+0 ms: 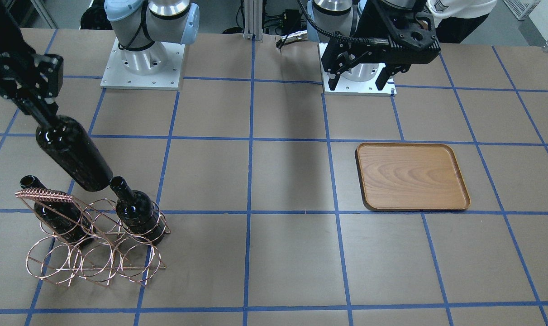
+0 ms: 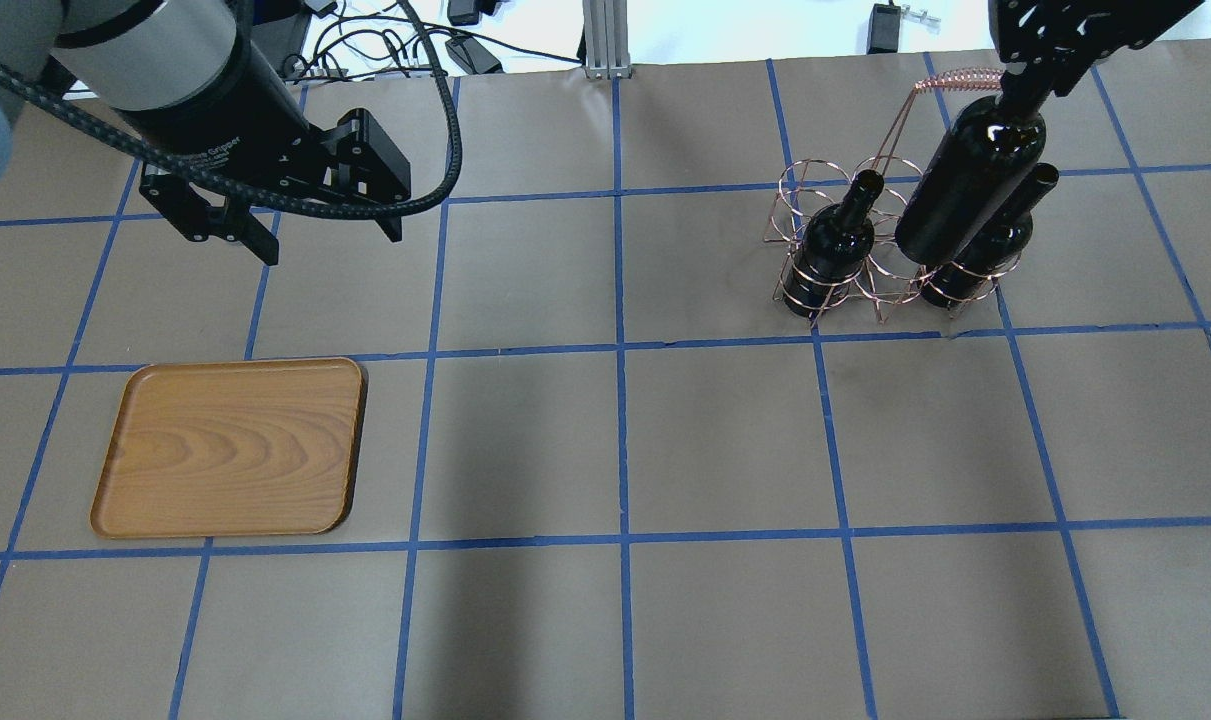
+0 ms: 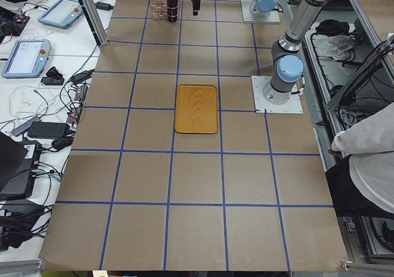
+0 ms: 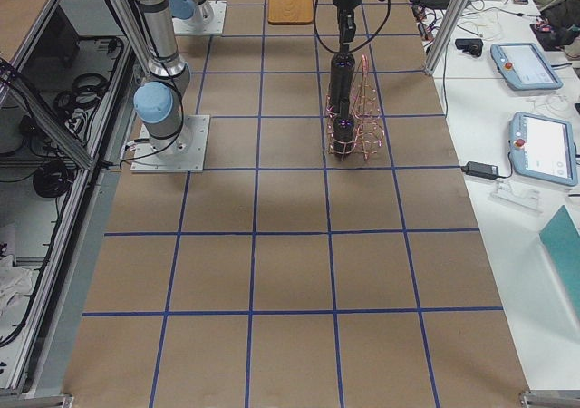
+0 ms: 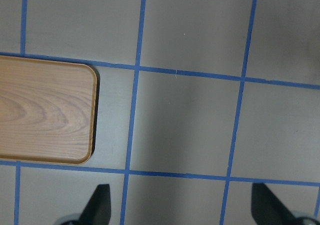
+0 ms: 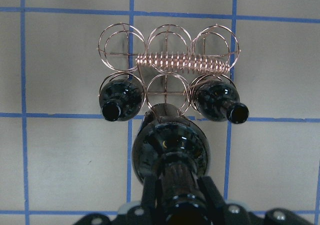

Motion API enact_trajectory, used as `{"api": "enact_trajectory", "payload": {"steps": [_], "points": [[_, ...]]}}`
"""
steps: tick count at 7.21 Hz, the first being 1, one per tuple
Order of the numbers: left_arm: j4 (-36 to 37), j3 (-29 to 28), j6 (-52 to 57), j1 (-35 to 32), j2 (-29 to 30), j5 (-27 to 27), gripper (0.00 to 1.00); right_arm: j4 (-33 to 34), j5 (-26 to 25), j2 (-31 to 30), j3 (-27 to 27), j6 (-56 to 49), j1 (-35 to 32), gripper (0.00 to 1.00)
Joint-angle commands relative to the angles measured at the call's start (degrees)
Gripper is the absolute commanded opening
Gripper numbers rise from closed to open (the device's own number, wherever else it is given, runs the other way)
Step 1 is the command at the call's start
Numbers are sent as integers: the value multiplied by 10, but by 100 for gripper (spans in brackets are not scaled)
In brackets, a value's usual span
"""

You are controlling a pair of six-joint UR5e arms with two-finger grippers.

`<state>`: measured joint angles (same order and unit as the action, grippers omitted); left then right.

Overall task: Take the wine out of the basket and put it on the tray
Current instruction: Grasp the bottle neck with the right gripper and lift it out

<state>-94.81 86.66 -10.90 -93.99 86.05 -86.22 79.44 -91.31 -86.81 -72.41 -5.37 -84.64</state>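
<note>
My right gripper [image 1: 38, 97] is shut on the neck of a dark wine bottle [image 1: 72, 154] and holds it lifted above the copper wire basket [image 1: 45, 195]. In the overhead view the held bottle [image 2: 970, 180] hangs over the basket [image 2: 955, 78]. In the right wrist view the bottle [image 6: 170, 150] sits above the middle ring. Two more bottles [image 1: 138, 213] [image 1: 59, 217] stand in the basket's outer rings. The wooden tray [image 1: 412, 176] [image 2: 235, 445] lies bare on the other side of the table. My left gripper [image 1: 357, 83] [image 2: 330, 240] is open and empty, hovering beside the tray.
The table is covered in brown paper with a blue tape grid. The left wrist view shows the tray's corner [image 5: 45, 115] and bare table beside it. The two arm bases [image 1: 142, 63] stand at the robot's edge. Screens and cables lie off the table's far side.
</note>
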Motion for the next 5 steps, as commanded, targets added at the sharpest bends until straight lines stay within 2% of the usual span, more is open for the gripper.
{"api": "enact_trajectory", "payload": {"steps": [1, 2, 4, 5], "points": [[0, 0, 1, 0, 0, 0, 100, -27, -4, -24, -25, 164, -130, 1], [1, 0, 1, 1, 0, 0, 100, 12, -5, -12, -46, 263, -207, 1], [0, 0, 19, 4, -1, 0, 100, 138, -10, 54, -71, 358, -287, 1], [1, 0, 20, 5, -1, 1, 100, 152, -18, 84, -77, 386, -324, 3]]}}
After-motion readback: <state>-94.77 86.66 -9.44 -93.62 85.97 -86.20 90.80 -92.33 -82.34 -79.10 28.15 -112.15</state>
